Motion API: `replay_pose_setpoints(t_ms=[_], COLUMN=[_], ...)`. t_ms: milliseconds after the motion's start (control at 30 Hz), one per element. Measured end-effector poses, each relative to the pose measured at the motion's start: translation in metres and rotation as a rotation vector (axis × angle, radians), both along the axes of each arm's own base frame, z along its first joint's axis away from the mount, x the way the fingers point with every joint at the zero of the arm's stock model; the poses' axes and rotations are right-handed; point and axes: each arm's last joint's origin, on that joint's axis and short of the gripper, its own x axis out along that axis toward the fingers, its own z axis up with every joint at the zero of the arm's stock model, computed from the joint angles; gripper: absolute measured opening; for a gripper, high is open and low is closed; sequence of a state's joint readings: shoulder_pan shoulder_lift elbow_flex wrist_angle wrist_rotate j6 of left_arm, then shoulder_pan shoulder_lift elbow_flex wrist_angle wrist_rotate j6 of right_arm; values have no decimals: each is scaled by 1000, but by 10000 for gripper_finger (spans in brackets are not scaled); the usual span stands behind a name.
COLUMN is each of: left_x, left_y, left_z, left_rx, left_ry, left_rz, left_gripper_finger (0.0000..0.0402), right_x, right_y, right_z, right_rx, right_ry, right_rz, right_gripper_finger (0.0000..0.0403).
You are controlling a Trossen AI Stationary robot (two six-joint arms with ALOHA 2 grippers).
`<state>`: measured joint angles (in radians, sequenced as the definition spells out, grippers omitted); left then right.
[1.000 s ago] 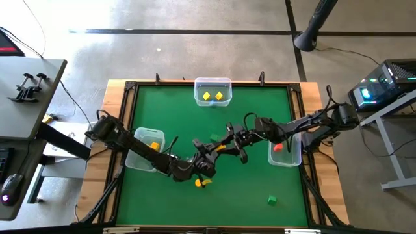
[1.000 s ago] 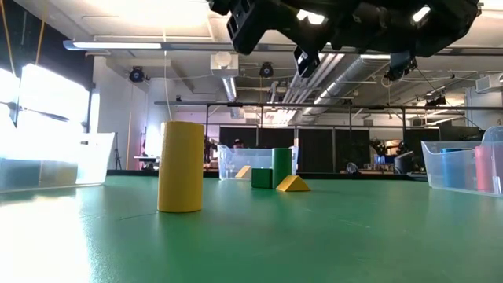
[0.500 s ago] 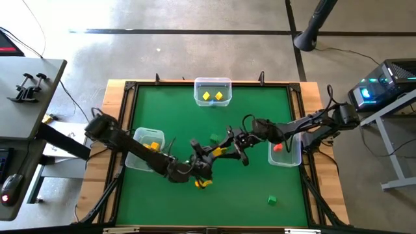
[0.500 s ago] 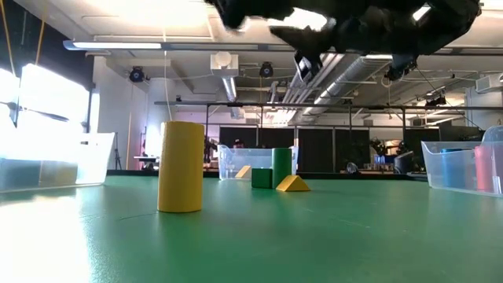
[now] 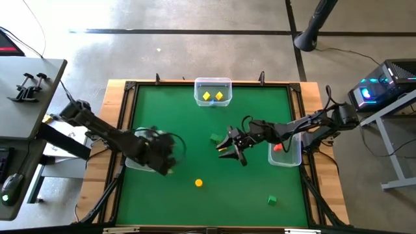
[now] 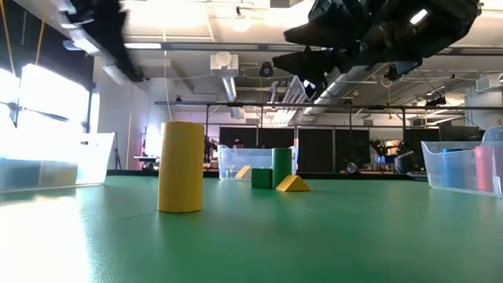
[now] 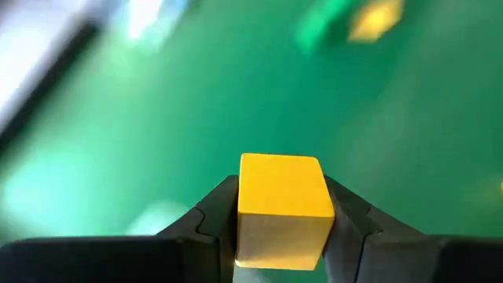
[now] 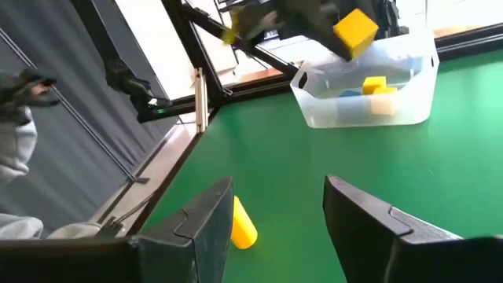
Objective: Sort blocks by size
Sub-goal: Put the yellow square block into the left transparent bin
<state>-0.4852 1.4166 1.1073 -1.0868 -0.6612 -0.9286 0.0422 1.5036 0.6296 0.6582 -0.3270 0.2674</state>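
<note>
My left gripper (image 5: 166,158) is shut on a yellow cube (image 7: 281,204) and hangs at the left clear bin's (image 5: 144,135) inner edge. The right wrist view shows this cube (image 8: 355,30) in the air above that bin (image 8: 369,98). My right gripper (image 5: 227,147) is open and empty above mid-table; its fingers (image 8: 369,228) stand wide apart. A yellow cylinder (image 5: 199,183) stands upright on the green mat and also shows in the low view (image 6: 181,167). A yellow wedge (image 6: 292,184) and green blocks (image 6: 271,173) rest on the mat near my right gripper. My left gripper pinches the yellow cube by two opposite side faces (image 7: 245,212) between its two fingers. The cube is lifted clear of the mat and sits tilted above the left bin in the right wrist view.
The left bin holds yellow and blue blocks (image 8: 376,85). A far bin (image 5: 213,83) holds two yellow blocks. A right bin (image 5: 290,158) holds a red block (image 5: 278,148). A green cube (image 5: 272,200) lies near the front right. A raised frame edges the table.
My left gripper has swung fast from mid-table beside the yellow cylinder toward the table's left edge, down and over to the left bin, with the yellow cube. The cylinder stays standing where it was.
</note>
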Motion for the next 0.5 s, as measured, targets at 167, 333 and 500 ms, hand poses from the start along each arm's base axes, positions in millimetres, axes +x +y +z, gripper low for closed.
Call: replay_pose_setpoints(t_ms=[167, 333, 500], left_x=[-36, -45, -46], left_y=[10, 7, 5], left_z=[-13, -42, -69], left_rx=[-185, -371, -479], left_ry=[294, 427, 427], left_rz=[343, 403, 352], left_gripper_finger=[115, 117, 117], right_x=[0, 0, 0], right_y=[0, 1, 4], right_z=[0, -1, -1], right_rx=[-5, -7, -13], right_ry=[3, 10, 6], right_rz=[-1, 2, 3], right_gripper_finger=[188, 188, 189])
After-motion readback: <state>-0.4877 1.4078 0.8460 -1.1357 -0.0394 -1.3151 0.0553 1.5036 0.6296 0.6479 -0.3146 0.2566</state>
